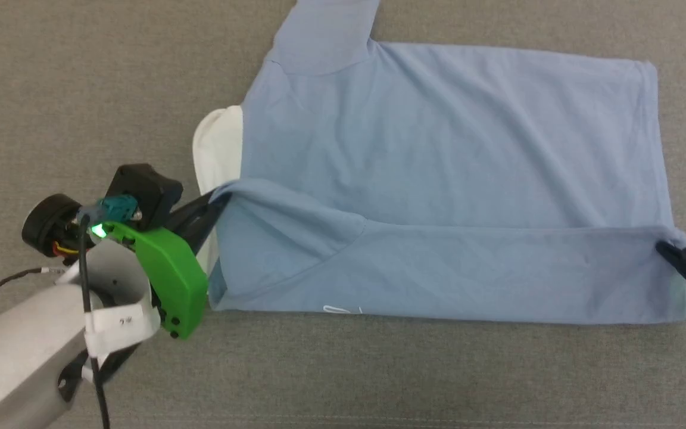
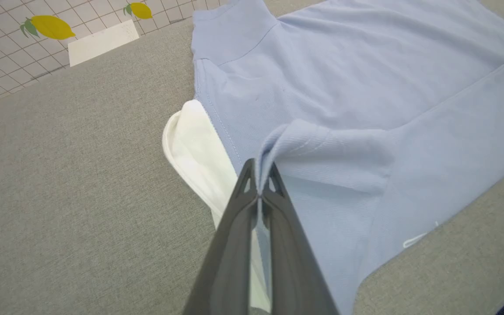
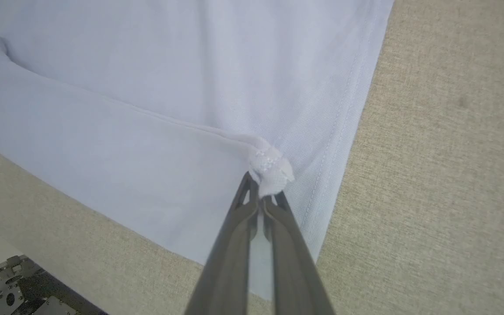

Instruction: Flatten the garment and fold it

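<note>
The light blue garment [image 1: 450, 155] lies spread on the grey surface, its white collar [image 1: 219, 149] poking out at the left. Its near edge is folded over toward the middle, and a bit of the white logo [image 1: 343, 309] shows at the fold. My left gripper [image 1: 219, 199] is shut on the folded sleeve end [image 2: 278, 140] beside the collar [image 2: 195, 144]. My right gripper [image 1: 664, 245] is shut on a pinch of the hem corner [image 3: 269, 168] at the right. The other sleeve [image 1: 325, 30] points away at the top.
Grey fabric surface [image 1: 379, 375] runs all around the garment. A tiled mat with lemon prints [image 2: 48, 26] and a white sheet [image 2: 103, 41] lie beyond the surface's far edge. A dark perforated part [image 3: 7, 288] sits at the lower left of the right wrist view.
</note>
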Controlling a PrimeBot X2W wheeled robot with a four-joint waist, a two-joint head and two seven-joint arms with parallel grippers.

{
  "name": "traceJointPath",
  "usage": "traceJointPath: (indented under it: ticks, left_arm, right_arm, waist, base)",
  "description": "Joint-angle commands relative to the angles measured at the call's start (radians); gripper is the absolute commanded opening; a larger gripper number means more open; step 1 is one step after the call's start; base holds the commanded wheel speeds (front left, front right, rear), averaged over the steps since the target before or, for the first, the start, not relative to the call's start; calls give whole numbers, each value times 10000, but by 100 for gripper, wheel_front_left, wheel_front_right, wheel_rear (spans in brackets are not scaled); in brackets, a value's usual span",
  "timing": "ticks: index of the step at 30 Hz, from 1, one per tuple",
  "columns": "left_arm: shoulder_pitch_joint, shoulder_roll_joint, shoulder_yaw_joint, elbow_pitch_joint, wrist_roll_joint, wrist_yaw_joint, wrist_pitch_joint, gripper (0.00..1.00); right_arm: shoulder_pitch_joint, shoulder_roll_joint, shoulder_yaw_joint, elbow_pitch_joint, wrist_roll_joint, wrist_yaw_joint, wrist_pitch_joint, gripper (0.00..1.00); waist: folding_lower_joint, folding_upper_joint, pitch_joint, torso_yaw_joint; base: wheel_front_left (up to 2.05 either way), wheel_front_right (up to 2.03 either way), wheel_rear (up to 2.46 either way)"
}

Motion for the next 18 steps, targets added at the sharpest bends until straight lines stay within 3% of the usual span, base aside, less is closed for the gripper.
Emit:
traceJointPath:
  ticks: [1,8,15,16,17,18]
  left_arm:
    - [-255,-115,13,240,102,-56,29,0]
    - [-711,-563,96,1526,249,-102,-32,0]
    - [-913,-1179,-182,2586,341,-313,100,0]
    - [-894,-1286,-226,2767,340,-309,97,18]
    - [-867,-1365,-276,2910,348,-303,106,100]
    - [-832,-1437,-311,3036,328,-291,120,100]
  right_arm:
    - [-284,190,-99,-7,-226,-17,76,0]
    - [-1099,840,-428,500,-1301,-17,179,0]
    - [-1578,1227,-131,1140,-2000,-17,472,0]
    - [-1622,1287,-116,1254,-2130,-17,444,4]
    - [-1650,1359,-127,1343,-2218,-17,383,79]
    - [-1671,1429,-121,1410,-2272,-17,347,100]
  waist:
    - [0,0,431,-123]
    - [0,0,1005,-87]
    - [0,0,1065,0]
    - [0,0,1002,7]
    - [0,0,929,10]
    - [0,0,863,10]
  base:
    - [0,0,0]
    - [0,0,0]
    - [0,0,0]
    - [0,0,0]
    - [0,0,0]
    - [0,0,0]
